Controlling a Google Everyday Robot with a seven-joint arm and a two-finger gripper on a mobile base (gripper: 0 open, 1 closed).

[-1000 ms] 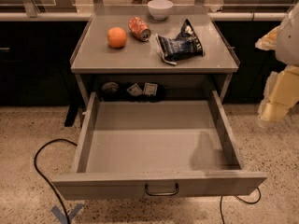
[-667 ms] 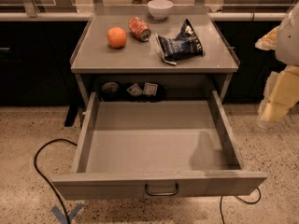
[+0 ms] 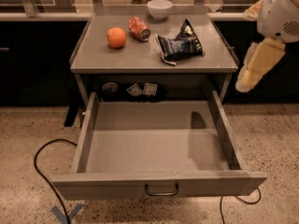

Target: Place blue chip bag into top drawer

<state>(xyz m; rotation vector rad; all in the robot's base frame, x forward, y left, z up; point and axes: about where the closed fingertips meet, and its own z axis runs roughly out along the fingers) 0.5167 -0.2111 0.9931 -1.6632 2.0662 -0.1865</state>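
Note:
The blue chip bag (image 3: 180, 45) lies crumpled on the right half of the grey tabletop (image 3: 117, 59), dark navy with white lettering. The top drawer (image 3: 154, 146) is pulled fully open below it, with a bare flat bottom and a small dark handle (image 3: 161, 190) on its front. My gripper (image 3: 259, 65) hangs at the right edge of the view, beside the table's right side and above the drawer's right wall. It is apart from the bag and holds nothing that I can see.
An orange (image 3: 117, 37), a red soda can (image 3: 139, 28) lying on its side and a white bowl (image 3: 159, 8) share the tabletop. Small items sit on the shelf (image 3: 135, 90) behind the drawer. A black cable (image 3: 39, 164) runs across the floor at left.
My arm and gripper have moved a little left and up, closer to the table's right side. The bag, the drawer and the other objects have not moved.

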